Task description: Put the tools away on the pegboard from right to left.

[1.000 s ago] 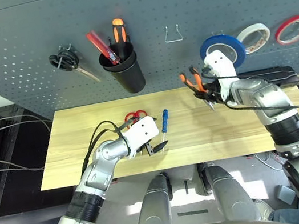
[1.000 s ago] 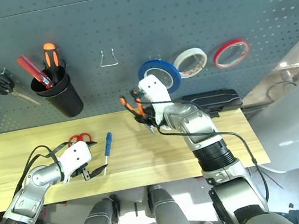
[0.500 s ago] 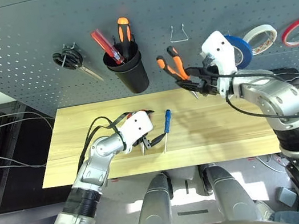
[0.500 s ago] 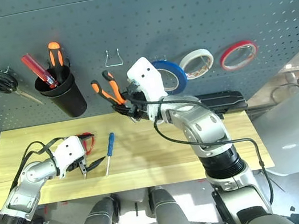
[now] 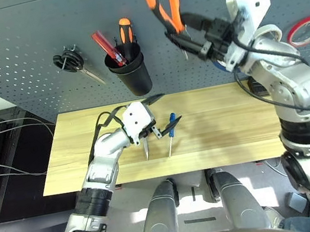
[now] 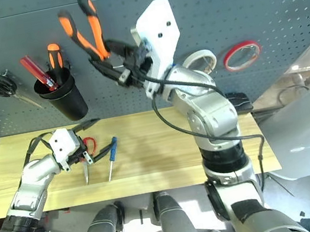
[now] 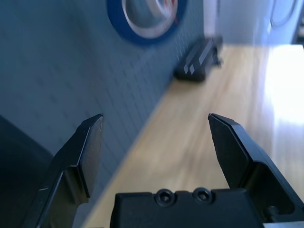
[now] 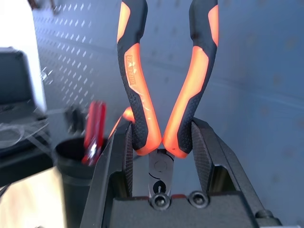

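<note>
My right gripper is shut on the orange-and-black pliers, held high with handles up against the pegboard. In the right wrist view both fingers clamp the pliers just above the pivot. My open left gripper hovers over the table with nothing between its fingers. Beside it lie the blue-handled screwdriver and the red-handled scissors, partly hidden by the gripper's body. The blue tape roll hangs on the board, mostly behind my right arm.
A black cup with screwdrivers and black-handled scissors hang at the board's left. White tape and red tape hang at the right. A black flat object lies at the wooden table's back right.
My right arm has swung the pliers up from just above the table to high in front of the pegboard. The left gripper has risen higher above the table and turned toward the right.
</note>
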Available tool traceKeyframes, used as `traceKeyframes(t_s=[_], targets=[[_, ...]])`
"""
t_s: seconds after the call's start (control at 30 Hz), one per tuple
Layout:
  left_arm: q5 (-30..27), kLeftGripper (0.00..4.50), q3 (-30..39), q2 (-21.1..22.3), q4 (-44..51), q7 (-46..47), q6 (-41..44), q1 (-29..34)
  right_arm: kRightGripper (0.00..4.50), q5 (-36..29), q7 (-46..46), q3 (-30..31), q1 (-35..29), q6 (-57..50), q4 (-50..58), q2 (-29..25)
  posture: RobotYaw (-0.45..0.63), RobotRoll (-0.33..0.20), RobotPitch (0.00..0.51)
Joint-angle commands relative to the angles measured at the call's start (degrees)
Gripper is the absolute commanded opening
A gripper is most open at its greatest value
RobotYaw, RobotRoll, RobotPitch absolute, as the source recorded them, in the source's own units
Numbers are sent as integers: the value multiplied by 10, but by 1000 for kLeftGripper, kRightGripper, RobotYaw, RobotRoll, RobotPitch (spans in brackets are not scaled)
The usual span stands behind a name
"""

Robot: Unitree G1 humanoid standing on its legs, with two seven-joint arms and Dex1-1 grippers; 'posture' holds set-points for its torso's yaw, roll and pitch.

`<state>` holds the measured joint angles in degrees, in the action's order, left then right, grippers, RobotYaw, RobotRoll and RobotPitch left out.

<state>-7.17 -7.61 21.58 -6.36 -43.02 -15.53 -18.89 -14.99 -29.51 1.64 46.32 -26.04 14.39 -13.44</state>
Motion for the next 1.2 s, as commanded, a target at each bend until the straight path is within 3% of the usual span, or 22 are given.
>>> traceKeyframes(t_s=[0.03, 0.5, 0.87, 1.2], targets=[[-9, 4500, 15, -9, 16, 20, -6, -4, 1896, 25, 13, 14, 25, 73, -38, 16, 21, 0, 249], [-11, 4500, 22, -10, 36, 35, 4, -10, 1896, 103, 46, 38, 24, 264, -193, 52, 52, 0, 249], [-7, 4500, 21, -3, 34, 35, 4, -12, 1896, 123, 69, 34, 5, 289, -170, 35, 43, 0, 253], [-5, 4500, 19, -5, 25, 35, 5, -23, 1896, 142, 74, 34, -3, 326, -225, 24, 46, 0, 257]])
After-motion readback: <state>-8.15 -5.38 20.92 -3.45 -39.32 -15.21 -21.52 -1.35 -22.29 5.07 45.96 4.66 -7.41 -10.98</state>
